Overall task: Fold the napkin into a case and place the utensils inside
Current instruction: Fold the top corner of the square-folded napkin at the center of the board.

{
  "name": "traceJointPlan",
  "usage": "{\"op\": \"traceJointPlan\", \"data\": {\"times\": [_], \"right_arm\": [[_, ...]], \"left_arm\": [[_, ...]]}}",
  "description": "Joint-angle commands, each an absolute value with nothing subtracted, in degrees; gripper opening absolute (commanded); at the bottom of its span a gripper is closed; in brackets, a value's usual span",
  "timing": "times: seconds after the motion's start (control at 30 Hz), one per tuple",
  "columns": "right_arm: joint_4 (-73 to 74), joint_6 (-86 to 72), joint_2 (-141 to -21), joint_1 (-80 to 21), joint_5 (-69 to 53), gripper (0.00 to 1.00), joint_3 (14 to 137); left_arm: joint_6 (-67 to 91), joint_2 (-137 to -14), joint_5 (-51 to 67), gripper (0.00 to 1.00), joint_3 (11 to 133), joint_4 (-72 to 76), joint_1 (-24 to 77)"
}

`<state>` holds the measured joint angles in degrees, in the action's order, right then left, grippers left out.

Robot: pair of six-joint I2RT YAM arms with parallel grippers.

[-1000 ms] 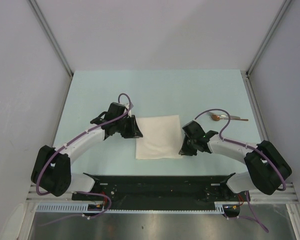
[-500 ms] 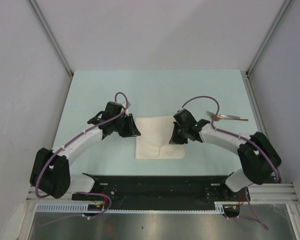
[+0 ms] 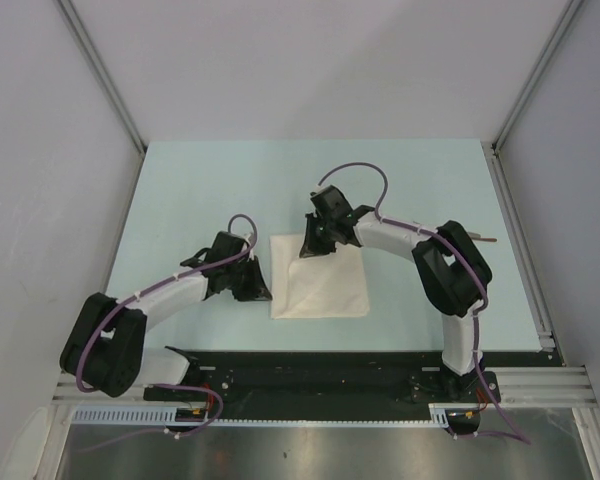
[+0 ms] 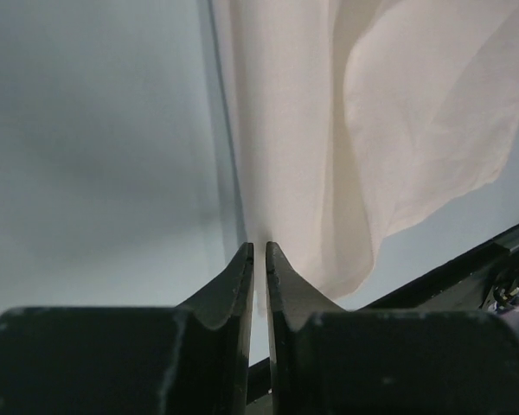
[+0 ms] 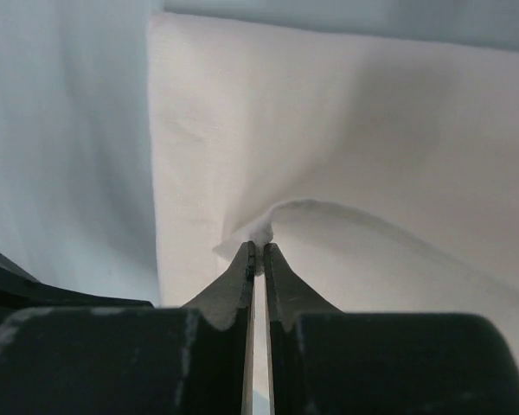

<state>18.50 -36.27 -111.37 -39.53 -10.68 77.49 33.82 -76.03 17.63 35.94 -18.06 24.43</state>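
The napkin (image 3: 330, 292) lies on the pale table (image 3: 180, 200) midway between the two arms, its near edge not far from the black rail at their bases. The step in hand looks like a later fold, with the top layer's near right corner being carried diagonally toward the far left corner.

The right gripper (image 3: 313, 245) has its fingers pressed together on a small puckered bit of cloth, plain in the right wrist view (image 5: 259, 246). The left gripper (image 3: 258, 288) sits at the napkin's left edge; in its own view (image 4: 259, 249) the fingers are drawn almost closed and seem to nip that edge.

To do this well, the right arm should travel low and flat so the lifted flap rolls over rather than billows. It should stop when the lifted corner reaches the far left corner, giving a diagonal fold. The left grip should act as an anchor so the sheet does not slide. Let go only once the flap rests on the layer below, then press the crease.

The cloth (image 4: 398, 130) is thin, soft and white to cream. One layer (image 5: 372, 130) arches up in a smooth curve with shadow beneath it, and from above a slanting ridge crosses the sheet. The end of the spoon (image 3: 488, 240) peeks out beyond the right arm, well apart from the napkin
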Motion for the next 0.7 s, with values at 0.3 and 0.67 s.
{"op": "traceJointPlan", "data": {"times": [0.3,0.67], "right_arm": [[9.8,-34.9,-119.1,-37.1,-20.4,0.0,84.8],[8.4,-35.2,-123.1,-36.3,-23.1,0.06,88.4]], "left_arm": [[37.4,-70.2,17.7,0.13,29.5,-14.5,26.7],[37.9,-70.7,17.8,0.14,29.3,-14.2,28.1]]}}
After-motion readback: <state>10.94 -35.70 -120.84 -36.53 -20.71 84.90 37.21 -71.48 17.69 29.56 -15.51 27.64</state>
